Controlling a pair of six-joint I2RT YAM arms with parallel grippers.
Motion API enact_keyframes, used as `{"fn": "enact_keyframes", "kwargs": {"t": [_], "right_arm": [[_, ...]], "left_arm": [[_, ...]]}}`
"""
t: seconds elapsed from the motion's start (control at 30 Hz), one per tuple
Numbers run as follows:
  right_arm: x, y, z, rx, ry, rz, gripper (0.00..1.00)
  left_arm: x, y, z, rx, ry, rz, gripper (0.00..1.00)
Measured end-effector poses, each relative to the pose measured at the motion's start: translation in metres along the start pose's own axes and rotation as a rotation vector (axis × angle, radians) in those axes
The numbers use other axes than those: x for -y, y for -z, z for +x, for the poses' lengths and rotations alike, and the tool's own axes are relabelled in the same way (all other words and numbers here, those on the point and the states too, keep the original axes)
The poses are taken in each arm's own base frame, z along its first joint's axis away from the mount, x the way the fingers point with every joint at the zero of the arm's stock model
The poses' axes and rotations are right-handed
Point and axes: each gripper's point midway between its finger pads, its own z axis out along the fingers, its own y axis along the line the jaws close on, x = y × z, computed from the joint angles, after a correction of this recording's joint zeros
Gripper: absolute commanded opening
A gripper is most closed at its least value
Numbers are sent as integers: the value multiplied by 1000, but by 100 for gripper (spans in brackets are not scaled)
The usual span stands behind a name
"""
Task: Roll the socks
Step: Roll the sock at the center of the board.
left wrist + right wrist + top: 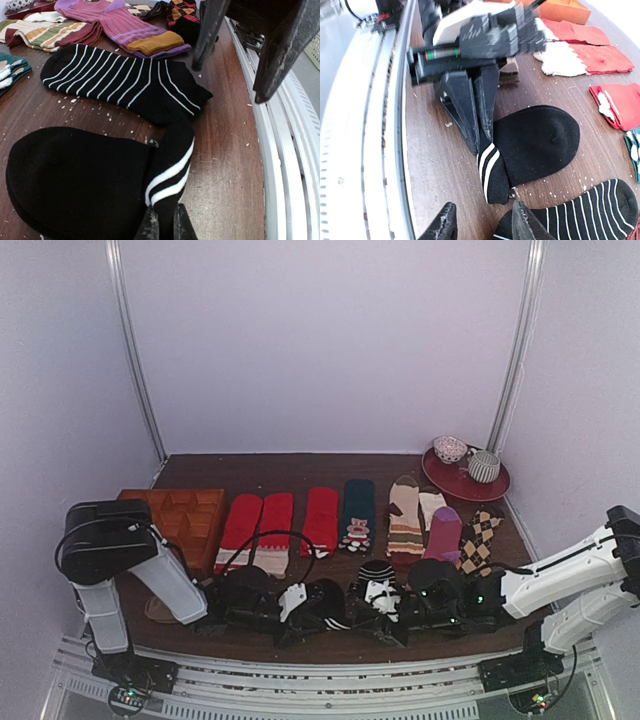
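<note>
The mostly black sock [75,180] with a white-banded cuff [172,177] lies flat on the brown table near the front edge. My left gripper [165,227] is shut on its cuff end; the pinch also shows in the right wrist view [482,127] and the top view [318,618]. The thinly white-striped black sock [120,80] lies flat just beyond it, touching its heel. My right gripper [485,225] is open and empty, low over the table, one finger [525,222] by the striped sock's [590,215] end. It faces the left gripper.
A row of other socks lies behind: red pairs [258,525], a dark green one [357,510], a striped tan one [405,515], a purple one [442,532], an argyle one [480,540]. An orange wooden tray [185,515] stands left. A red plate [495,485] with bowls sits back right. A metal rail [295,165] runs along the front edge.
</note>
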Motion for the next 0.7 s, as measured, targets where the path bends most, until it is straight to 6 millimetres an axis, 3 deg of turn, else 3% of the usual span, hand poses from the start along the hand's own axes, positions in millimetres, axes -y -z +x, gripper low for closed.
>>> {"fn": "enact_keyframes", "kwargs": {"t": [0.27,0.53,0.7], "right_arm": [[-14,-25,28,-95,134,44,36],[-8,-40,17,-72,163,81,36],[-4,-49,21,-84,174,99,36]], "left_arm": [[0,0,0,7,19,7,0],[0,0,1,10,22,6,0],[0,0,1,16,21,8,0]]}}
